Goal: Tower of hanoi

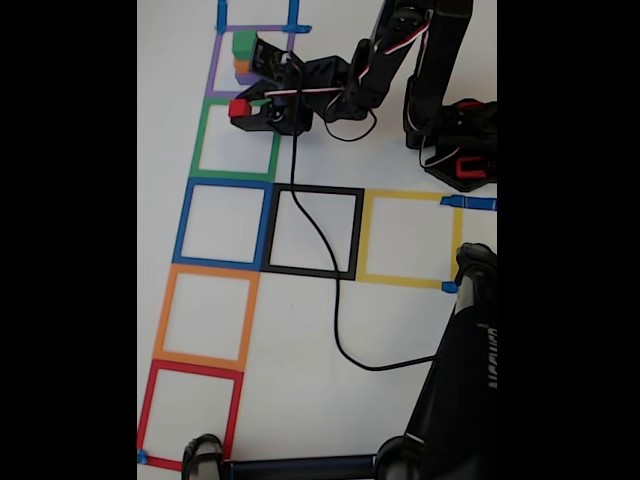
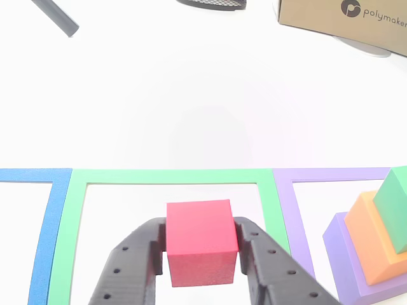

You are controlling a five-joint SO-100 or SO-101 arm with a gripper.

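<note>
One red cube (image 2: 201,241) pinched between the gripper (image 2: 202,254) fingers, over the green tape square (image 2: 172,176). Purple, orange, green stack (image 2: 375,244) sits at 3 o'clock in the purple square. Keep the cube level, lower straight, centre it, release only once seated.

You've got a red cube (image 2: 201,241) in the black gripper (image 2: 202,254). The stack is purple cube (image 2: 343,267), orange cube (image 2: 369,238), green cube (image 2: 395,206). The white table (image 2: 191,95) carries tape outlines: green square (image 2: 172,176), purple square (image 2: 331,175), blue square (image 2: 54,210), also black (image 1: 312,232), yellow (image 1: 410,238), orange (image 1: 205,315), red (image 1: 190,415). Your cable (image 1: 335,300) is black, the box (image 2: 343,19) brown.
</note>
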